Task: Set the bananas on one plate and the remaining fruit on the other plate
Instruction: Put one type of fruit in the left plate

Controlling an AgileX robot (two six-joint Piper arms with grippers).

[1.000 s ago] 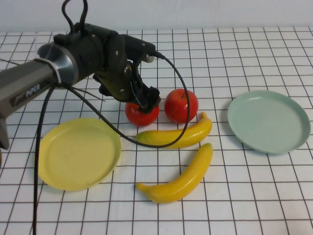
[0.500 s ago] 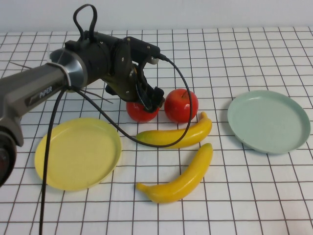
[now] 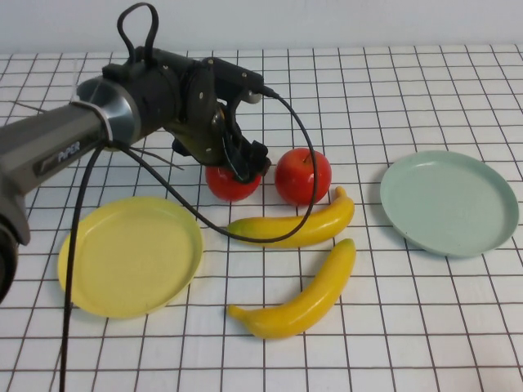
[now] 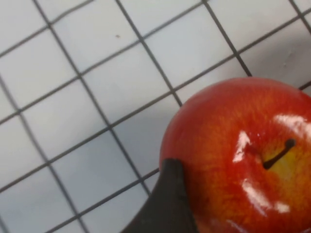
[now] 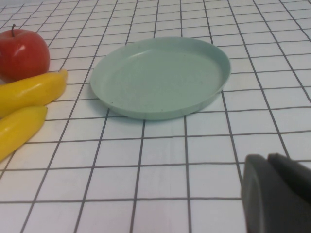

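One apple (image 3: 232, 183), just beyond the yellow plate (image 3: 129, 254), sits clamped in my left gripper (image 3: 243, 166) for transfer there; my right gripper (image 5: 272, 194), finger state indeterminable, idles near the green plate (image 5: 160, 76).

Table (image 3: 425, 327) white, gridded with thin dark lines. Apples (image 3: 303, 175) glossy red; bananas (image 3: 298, 306) yellow; one plate (image 3: 131, 255) yellow, other plate (image 3: 449, 202) pale mint green. Left hand (image 3: 245, 163) black, at the left apple; right hand (image 5: 274, 194) dark grey, near the green plate.
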